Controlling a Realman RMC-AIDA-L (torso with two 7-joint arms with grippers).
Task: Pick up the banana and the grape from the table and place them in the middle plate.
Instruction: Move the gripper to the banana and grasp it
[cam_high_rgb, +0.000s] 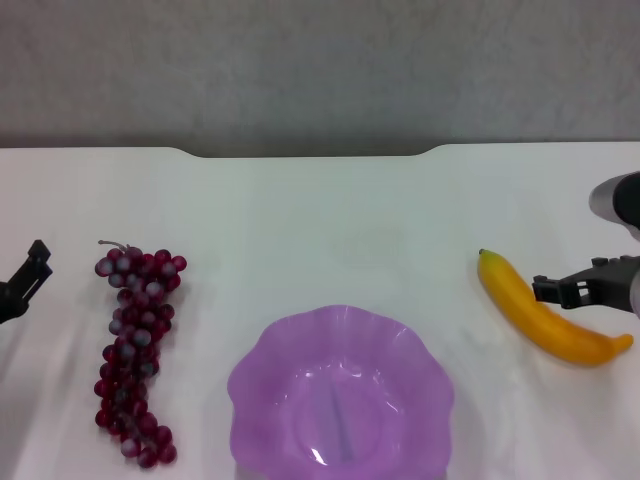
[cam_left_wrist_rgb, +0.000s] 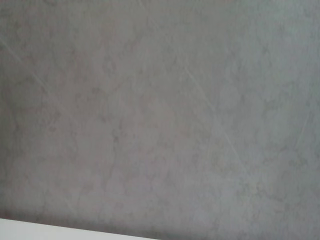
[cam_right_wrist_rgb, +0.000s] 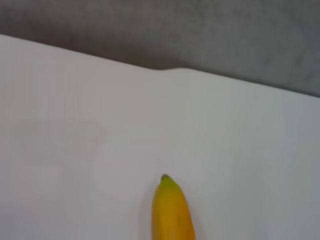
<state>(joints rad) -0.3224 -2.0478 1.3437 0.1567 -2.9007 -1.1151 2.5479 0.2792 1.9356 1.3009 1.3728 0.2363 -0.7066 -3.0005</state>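
The grape (cam_high_rgb: 135, 350), a long dark red-purple bunch, lies on the white table (cam_high_rgb: 320, 220) at the left. The middle plate (cam_high_rgb: 250, 385), translucent light purple with a wavy rim, sits at the front centre and holds nothing. The banana (cam_high_rgb: 535, 315), yellow with a green tip, lies at the right; its tip also shows in the right wrist view (cam_right_wrist_rgb: 171, 210). My right gripper (cam_high_rgb: 565, 288) hovers at the banana's right side, about over its middle. My left gripper (cam_high_rgb: 28, 272) is at the left edge, left of the grapes and apart from them.
The table's far edge has a dark notch (cam_high_rgb: 310, 152), with a grey surface beyond it. The left wrist view shows only that grey surface and a strip of the table (cam_left_wrist_rgb: 30, 231).
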